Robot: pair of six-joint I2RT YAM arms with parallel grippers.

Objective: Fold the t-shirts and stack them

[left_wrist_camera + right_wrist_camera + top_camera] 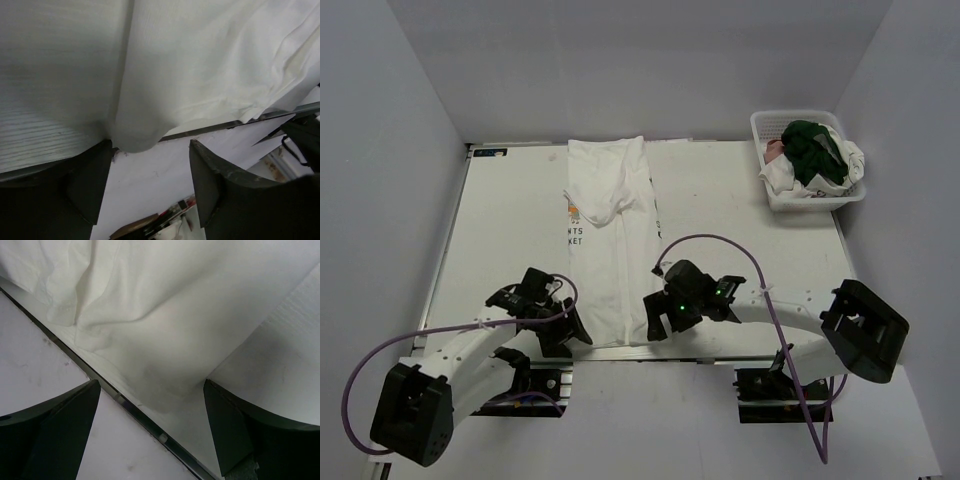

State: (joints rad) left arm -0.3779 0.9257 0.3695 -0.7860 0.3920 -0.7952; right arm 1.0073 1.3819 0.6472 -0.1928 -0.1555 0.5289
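Here, soft white t-shirt (pixel 615 265) folded into long, creased strip

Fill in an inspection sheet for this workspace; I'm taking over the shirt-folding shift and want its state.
Surface: white table, faint marks.
Job's things: white t-shirt lies in a long strip down the middle, reaching the near edge; dark green shirt, pink shirt and another white one heaped in the basket.
Clutter: white lattice basket at the far right corner.
Grippers: left gripper and right gripper both open, at the strip's near corners.
Cables: purple cables loop loose off both arms.
Surroundings: grey walls.
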